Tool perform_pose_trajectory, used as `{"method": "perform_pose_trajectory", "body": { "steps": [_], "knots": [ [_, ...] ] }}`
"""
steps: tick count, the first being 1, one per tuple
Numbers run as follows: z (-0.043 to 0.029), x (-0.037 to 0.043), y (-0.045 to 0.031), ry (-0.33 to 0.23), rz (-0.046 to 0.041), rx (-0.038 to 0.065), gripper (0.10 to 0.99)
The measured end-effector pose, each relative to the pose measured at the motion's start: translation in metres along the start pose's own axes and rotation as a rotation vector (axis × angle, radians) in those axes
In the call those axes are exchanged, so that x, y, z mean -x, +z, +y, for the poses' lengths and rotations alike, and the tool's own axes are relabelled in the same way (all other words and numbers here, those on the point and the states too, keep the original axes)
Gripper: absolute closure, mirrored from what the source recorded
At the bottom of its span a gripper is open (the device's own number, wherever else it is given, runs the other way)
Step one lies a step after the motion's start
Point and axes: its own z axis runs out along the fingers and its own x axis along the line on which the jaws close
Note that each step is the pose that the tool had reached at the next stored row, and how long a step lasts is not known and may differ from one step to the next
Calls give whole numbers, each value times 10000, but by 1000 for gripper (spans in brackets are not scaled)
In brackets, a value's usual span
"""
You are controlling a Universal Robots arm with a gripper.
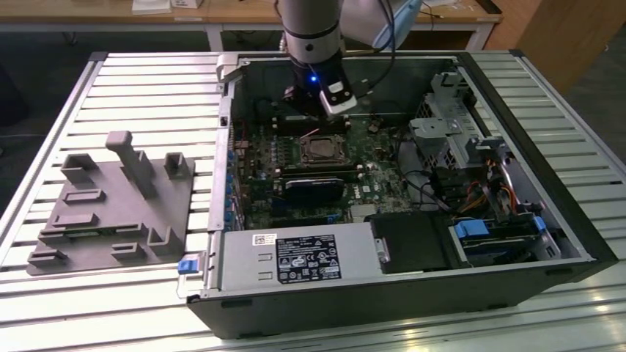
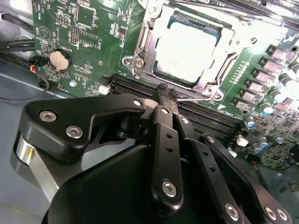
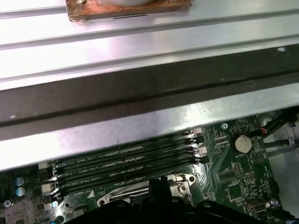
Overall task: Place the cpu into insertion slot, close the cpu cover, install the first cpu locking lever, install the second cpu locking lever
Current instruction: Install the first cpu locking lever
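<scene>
Closed pincer [image 2: 164, 89] sits near the cpu [image 2: 187, 49], under the cpu cover [image 2: 148, 35] in the second wrist view.

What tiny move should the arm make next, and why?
Probably push the thin lever with the shut pincer: the cpu already lies seated under the closed cpu cover, and the pincer's tip sits right beside that lever.

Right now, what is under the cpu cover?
Through its square window the cpu cover shows the cpu, silver face up. The frame covers the chip's edges, and the chip hides whatever lies below it.
</scene>
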Motion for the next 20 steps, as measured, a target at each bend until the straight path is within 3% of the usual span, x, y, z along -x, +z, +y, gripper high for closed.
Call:
{"method": "perform_pose_trajectory", "body": {
  "steps": [14, 20],
  "knots": [
    [114, -37, 65, 558, -92, -78, 980],
    [116, -41, 92, 896, -148, -126, 980]
  ]
}}
